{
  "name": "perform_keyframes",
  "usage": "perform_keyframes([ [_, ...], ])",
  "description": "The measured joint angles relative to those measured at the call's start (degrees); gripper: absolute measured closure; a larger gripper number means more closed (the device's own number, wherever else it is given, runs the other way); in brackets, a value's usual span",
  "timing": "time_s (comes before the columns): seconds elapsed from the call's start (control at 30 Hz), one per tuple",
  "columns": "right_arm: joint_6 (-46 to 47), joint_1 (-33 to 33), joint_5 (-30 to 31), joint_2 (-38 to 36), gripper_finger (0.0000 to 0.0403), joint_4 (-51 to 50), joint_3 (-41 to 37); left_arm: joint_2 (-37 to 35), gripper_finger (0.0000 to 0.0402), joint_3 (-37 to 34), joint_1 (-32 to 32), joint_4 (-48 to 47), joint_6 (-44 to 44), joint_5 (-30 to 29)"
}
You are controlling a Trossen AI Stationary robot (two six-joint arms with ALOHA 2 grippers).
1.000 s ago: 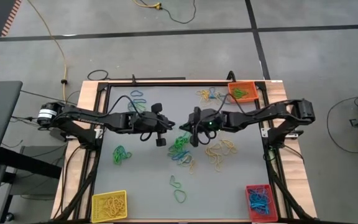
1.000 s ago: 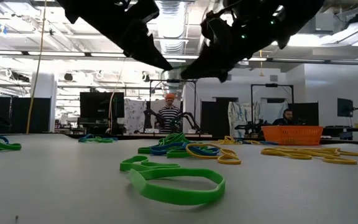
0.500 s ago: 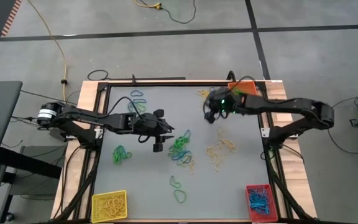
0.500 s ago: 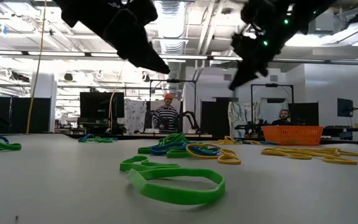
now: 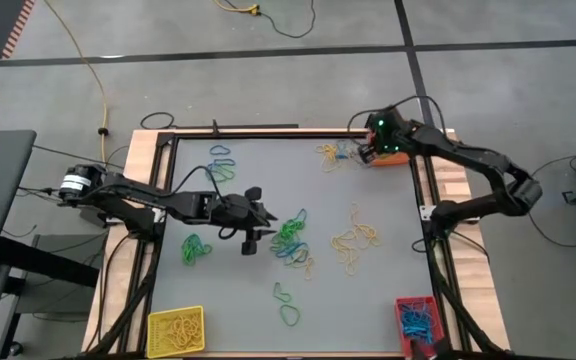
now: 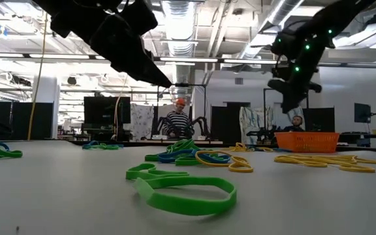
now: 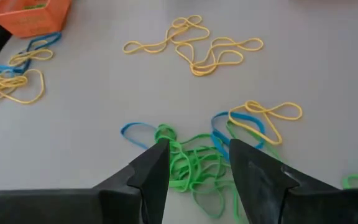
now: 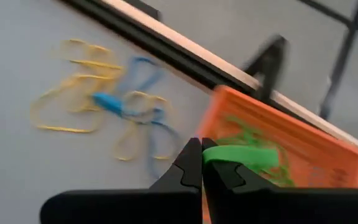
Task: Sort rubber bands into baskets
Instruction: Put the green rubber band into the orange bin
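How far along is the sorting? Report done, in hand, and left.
Done: yellow bands lie in the yellow basket, blue ones in the red basket, green ones in the orange basket. In hand: the right claw carries a green band toward the orange basket. Left: the left claw stands open over the central pile; many loose bands remain.

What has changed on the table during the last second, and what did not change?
The right gripper, shut on a green rubber band, travelled from the table's middle to the orange basket at the far right corner. The left gripper opened and now hangs over the central tangle of green and blue bands. The yellow basket, the red basket and the loose bands stayed in place.
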Motion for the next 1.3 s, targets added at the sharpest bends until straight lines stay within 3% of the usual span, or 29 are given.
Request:
perform_keyframes([
  [0.3,0.04,-6.88,-0.06,5.75,0.0362,-3.62,0.0,0.0,0.0245,0.0,-1.16,0.32,-0.02,0.02],
  [0.67,-1.01,-8.41,3.7,11.63,0.035,-5.36,0.0,0.0,0.0245,0.0,-1.95,0.34,-0.03,0.05],
  [1.13,-0.98,-8.09,4.15,10.95,0.0207,-5.98,0.0,0.0,0.0245,0.0,-1.95,0.49,0.5,-1.11],
  [1.3,-0.97,-8.11,4.2,10.95,0.018,-5.96,0.0,0.01,0.0245,0.0,-1.95,0.47,0.5,-1.14],
])
